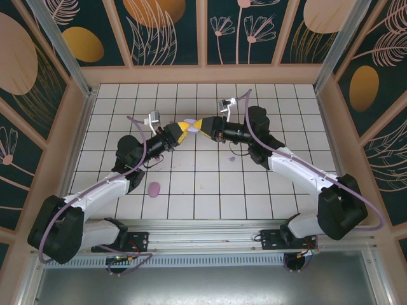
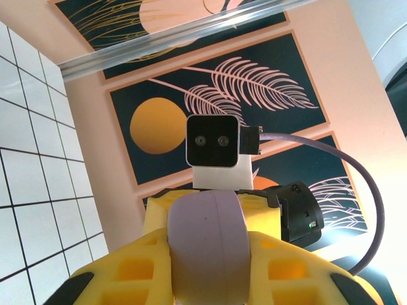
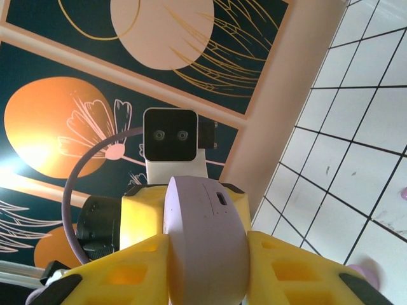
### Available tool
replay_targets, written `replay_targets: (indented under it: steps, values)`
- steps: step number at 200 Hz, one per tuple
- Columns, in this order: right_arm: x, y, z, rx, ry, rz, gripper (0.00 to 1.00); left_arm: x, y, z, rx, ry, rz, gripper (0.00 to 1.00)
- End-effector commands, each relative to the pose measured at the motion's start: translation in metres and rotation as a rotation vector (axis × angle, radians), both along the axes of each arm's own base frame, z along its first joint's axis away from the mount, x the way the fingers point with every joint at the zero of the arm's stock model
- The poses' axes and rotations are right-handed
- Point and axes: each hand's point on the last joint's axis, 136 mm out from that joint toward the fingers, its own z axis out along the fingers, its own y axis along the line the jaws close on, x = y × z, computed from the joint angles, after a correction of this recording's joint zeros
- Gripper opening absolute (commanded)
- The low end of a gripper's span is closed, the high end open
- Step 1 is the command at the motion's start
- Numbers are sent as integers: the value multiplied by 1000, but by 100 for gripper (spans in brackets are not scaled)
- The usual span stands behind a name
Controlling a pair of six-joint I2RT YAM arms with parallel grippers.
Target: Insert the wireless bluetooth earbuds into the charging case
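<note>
A lavender oval piece (image 1: 154,188) lay on the tiled desk (image 1: 286,108), lower left of centre. Mid-frame, the left claw (image 1: 182,131) pinched one end of the lavender charging case (image 1: 193,124) and the right claw (image 1: 205,127) pinched the other. The case was apparently shut and held clear of the tiles. A tiny purple speck, probably an earbud (image 1: 232,158), sat just right of centre. This looked like a handover or case-opening step. Next, the case would need opening before any bud could go in.
</note>
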Motion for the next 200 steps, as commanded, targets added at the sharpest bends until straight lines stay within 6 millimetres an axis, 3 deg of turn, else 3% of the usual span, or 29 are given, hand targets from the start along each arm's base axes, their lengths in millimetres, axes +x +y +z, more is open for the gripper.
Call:
replay_targets:
  steps: [1,29,73,95,124,139,155,176,200]
  values:
    - [-18,9,2,-20,-21,87,29,-7,-4,13,-26,-58,-25,0]
    - [-19,10,6,-1,-40,103,17,-10,-6,14,-13,-80,-42,1]
    - [-20,-6,13,-47,-69,110,9,-24,-16,15,138,-262,-110,55]
    - [-14,-24,10,-85,-16,85,9,-25,-11,17,270,-407,-51,68]
    - [-11,-40,10,-97,20,80,9,-32,6,29,460,-714,87,75]
    - [-16,-43,9,-107,33,111,9,-47,15,36,537,-943,149,75]
    - [-22,-43,9,-118,40,140,9,-60,19,31,623,-1142,177,78]
    - [-27,-42,10,-115,49,166,9,-65,15,20,695,-1253,135,80]
    - [-28,-40,11,-107,52,180,9,-69,7,15,660,-1296,79,80]
